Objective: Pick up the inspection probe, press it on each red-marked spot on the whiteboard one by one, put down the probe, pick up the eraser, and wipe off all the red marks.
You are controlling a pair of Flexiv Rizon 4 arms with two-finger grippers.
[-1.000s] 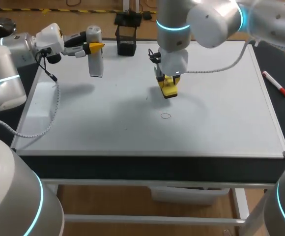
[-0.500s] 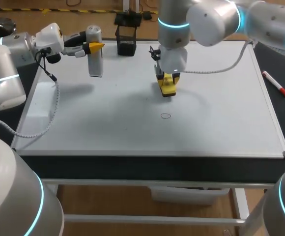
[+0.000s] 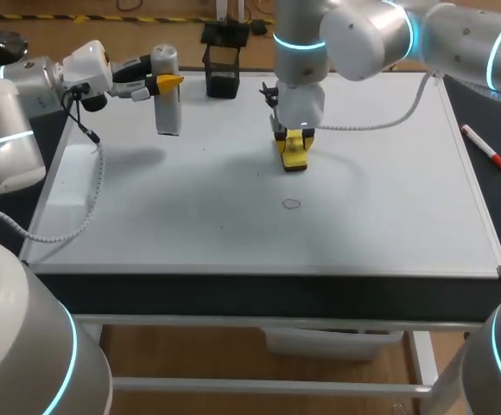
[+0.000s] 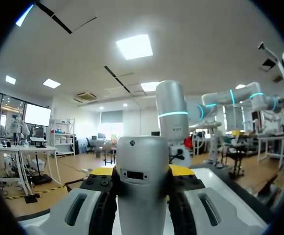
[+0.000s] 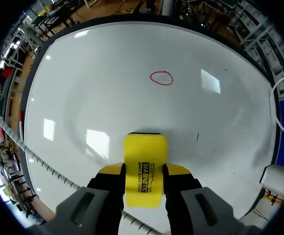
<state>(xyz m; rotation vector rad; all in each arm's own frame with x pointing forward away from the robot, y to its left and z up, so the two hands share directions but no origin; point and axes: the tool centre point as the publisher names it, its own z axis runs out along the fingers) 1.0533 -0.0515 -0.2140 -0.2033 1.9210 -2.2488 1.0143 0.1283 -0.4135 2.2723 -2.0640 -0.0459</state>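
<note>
The grey-white inspection probe (image 3: 168,102) stands upright over the whiteboard's (image 3: 389,216) back left part, and my left gripper (image 3: 166,83) is shut on its upper end. From the left wrist, the probe (image 4: 143,181) fills the gap between the fingers. Near the board's back middle, my right gripper (image 3: 292,140) points down, shut on the yellow eraser (image 3: 294,156), whose lower end is at the board surface. One red ring mark (image 3: 292,204) lies nearer the front edge. In the right wrist view the eraser (image 5: 145,166) sits between the fingers, with the red ring (image 5: 161,78) ahead of it.
A black open holder (image 3: 222,69) stands at the board's back edge, between the two grippers. A red marker pen (image 3: 485,147) lies on the dark table to the right of the board. A tiny dark speck (image 3: 258,173) is beside the eraser.
My right arm has drawn the eraser slightly toward the back of the board. The left arm and probe have kept still.
</note>
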